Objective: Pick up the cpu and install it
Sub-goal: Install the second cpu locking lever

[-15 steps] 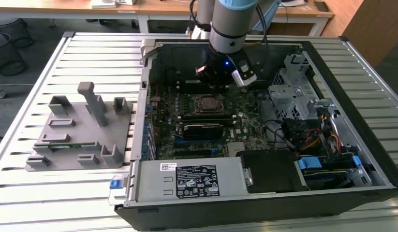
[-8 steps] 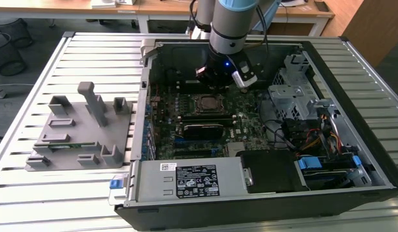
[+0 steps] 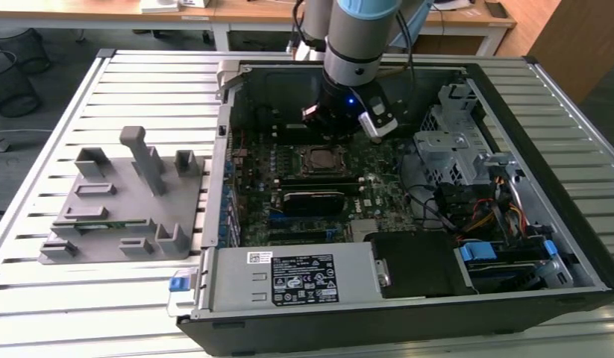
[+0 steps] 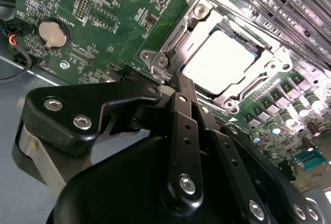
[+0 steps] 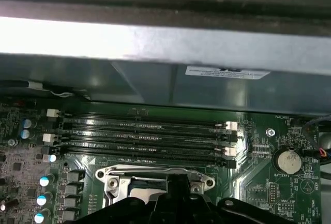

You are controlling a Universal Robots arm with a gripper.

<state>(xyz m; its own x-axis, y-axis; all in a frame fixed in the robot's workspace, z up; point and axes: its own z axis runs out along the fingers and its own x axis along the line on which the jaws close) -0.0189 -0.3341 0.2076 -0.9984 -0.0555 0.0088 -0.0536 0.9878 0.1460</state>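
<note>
Black gripper (image 4: 178,87) linkage looming nearest in the second wrist view, poised just above the socket (image 4: 220,53); fingers are closed, holding nothing. Cpu (image 4: 220,58) lying flat, bright, inside that frame. Best kept level and centred over the socket, clear of the memory slots (image 5: 145,138).

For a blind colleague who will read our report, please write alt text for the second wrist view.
The cpu, a pale silvery square, sits inside the metal-framed socket on the green motherboard. The black gripper hangs close in front of it, its tip near the socket's edge. A round coin battery lies on the board to one side.
</note>
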